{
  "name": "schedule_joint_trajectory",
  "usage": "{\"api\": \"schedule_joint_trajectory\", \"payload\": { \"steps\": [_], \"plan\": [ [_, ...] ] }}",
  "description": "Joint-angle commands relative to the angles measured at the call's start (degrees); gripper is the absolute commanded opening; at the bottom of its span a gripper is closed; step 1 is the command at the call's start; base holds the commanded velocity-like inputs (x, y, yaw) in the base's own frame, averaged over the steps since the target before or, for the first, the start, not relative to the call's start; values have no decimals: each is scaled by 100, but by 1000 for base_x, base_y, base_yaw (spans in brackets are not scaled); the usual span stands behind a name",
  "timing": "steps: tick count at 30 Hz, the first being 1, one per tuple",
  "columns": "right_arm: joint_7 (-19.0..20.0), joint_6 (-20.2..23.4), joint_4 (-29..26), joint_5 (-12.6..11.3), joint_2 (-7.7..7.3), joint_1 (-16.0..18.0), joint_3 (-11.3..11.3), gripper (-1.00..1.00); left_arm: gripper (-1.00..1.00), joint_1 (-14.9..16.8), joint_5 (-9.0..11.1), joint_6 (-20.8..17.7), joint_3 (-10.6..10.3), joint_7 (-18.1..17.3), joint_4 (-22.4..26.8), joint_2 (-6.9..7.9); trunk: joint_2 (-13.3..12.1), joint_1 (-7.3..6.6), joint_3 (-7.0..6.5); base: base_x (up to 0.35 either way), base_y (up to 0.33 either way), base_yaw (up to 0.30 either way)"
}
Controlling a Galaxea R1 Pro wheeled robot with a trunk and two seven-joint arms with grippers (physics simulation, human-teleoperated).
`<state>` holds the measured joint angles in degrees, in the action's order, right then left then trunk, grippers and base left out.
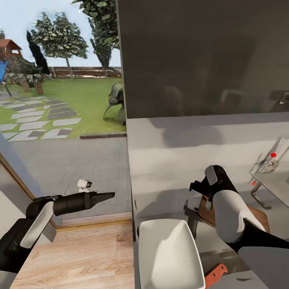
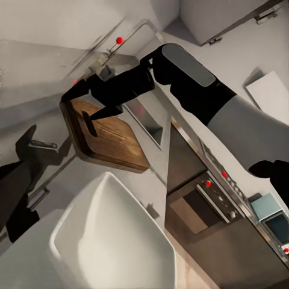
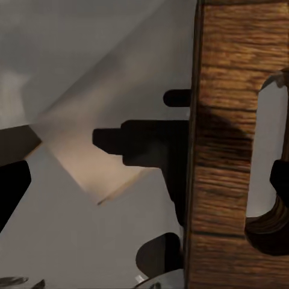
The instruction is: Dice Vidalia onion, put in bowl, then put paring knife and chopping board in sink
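1. We start at our right gripper (image 1: 192, 214), which hangs down over the near-left end of the one chopping board (image 1: 257, 214). In the right wrist view the board (image 3: 220, 180) fills one side, with its oblong handle slot (image 3: 262, 150) in sight and one dark finger (image 3: 150, 147) lying outside the board's edge. We cannot tell from these views whether the fingers are apart or closed on the board's edge.
2. In the left wrist view the same gripper (image 2: 96, 114) sits at the board's (image 2: 114, 141) corner, fingertips down on or just above the wood; contact is unclear.
3. The board lies flat on the countertop (image 1: 168, 160), its long axis running from the gripper away toward the sink (image 1: 277, 182).
4. Just beside the gripper, on its near side, stands one white bowl (image 1: 168, 253), squarish, with nothing visible inside it.
5. Nearer still than the bowl and board we see one paring knife, only its red-orange handle (image 1: 214, 275) in sight; it lies flat, slanting, and its blade is hidden behind the white bowl.
6. Beyond the board's far end is the sink, with one faucet and its red knob (image 1: 273, 155).
7. Well apart from all this, off the counter's left end, our left gripper (image 1: 108, 196) is held out over the floor, fingers drawn together to a point, holding nothing.
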<state>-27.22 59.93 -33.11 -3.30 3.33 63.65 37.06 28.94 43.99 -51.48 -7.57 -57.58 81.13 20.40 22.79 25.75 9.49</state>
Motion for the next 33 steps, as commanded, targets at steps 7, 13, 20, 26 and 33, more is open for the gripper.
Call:
{"api": "schedule_joint_trajectory", "payload": {
  "steps": [7, 13, 20, 26, 33],
  "plan": [
    [-39, 7, 82, -31, -5, 8, 29, 100, 100, 6, 25, -29, -8, 1, 0, 6, 13, 4, 13, 2, 1, 0],
    [0, 7, 107, -30, -71, 8, 30, 100, 100, 6, 24, -36, -8, 1, 0, 8, 13, 4, 13, 0, 0, 0],
    [50, 7, 180, -25, -127, 8, 29, 100, 100, 6, 22, -37, -8, 1, 0, 5, 13, 4, 13, 0, 0, 0],
    [69, 7, 307, -21, -241, 8, 29, 100, 100, 6, 22, -37, -8, 1, 0, 4, 13, 4, 13, 0, 0, 0],
    [197, -142, 558, -5, -364, 8, 29, 100, 100, 6, 22, -34, -8, 1, 0, -4, 13, 4, 13, 0, 0, 0]
  ]
}}
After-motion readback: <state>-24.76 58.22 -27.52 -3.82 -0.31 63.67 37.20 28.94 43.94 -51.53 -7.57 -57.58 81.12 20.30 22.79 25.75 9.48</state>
